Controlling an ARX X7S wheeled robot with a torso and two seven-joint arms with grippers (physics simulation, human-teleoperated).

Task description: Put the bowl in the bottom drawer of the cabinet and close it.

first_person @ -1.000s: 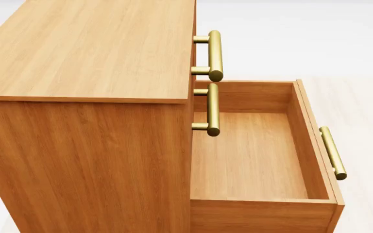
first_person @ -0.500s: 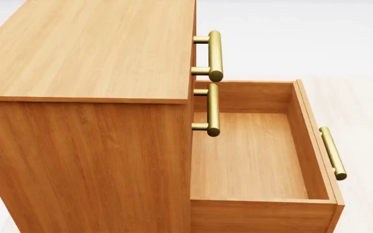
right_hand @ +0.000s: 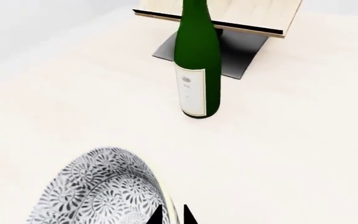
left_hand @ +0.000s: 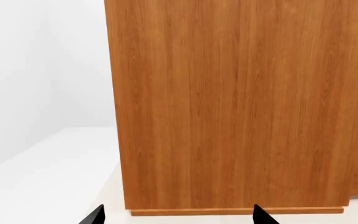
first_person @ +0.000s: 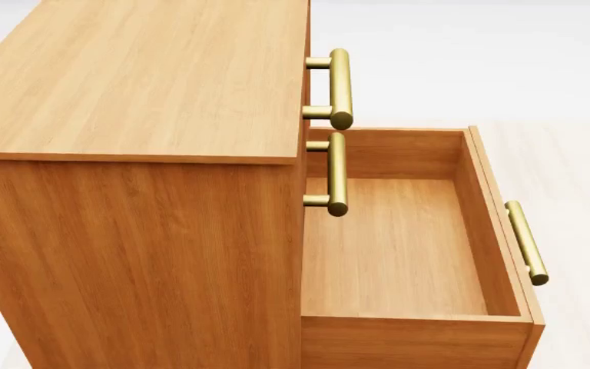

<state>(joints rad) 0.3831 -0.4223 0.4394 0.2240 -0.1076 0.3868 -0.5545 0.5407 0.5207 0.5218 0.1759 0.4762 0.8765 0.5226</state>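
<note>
In the left wrist view, the plain side panel of the cabinet filled most of the frame. Two black tips of the left gripper were seen at the frame edge, set wide apart with nothing between them. One of the fingers lay near the foot of the panel. A pale floor was seen beside the cabinet.

In the head view, the cabinet was seen from above. The bottom drawer was pulled fully out, with bare wood inside. Its brass bar handle was mounted on the outer front face. The handles of the two upper drawers, the top handle and the middle handle, projected over the open drawer. Neither gripper was visible in this view.

In the right wrist view, the bowl was seen on a pale tabletop, tilted, with its speckled rim between the nearly closed tips of the right gripper. A green bottle stood upright beyond the bowl, well apart from it. Its white label carried print too small to be read. A pale wooden rack on a grey base stood behind the bottle.
</note>
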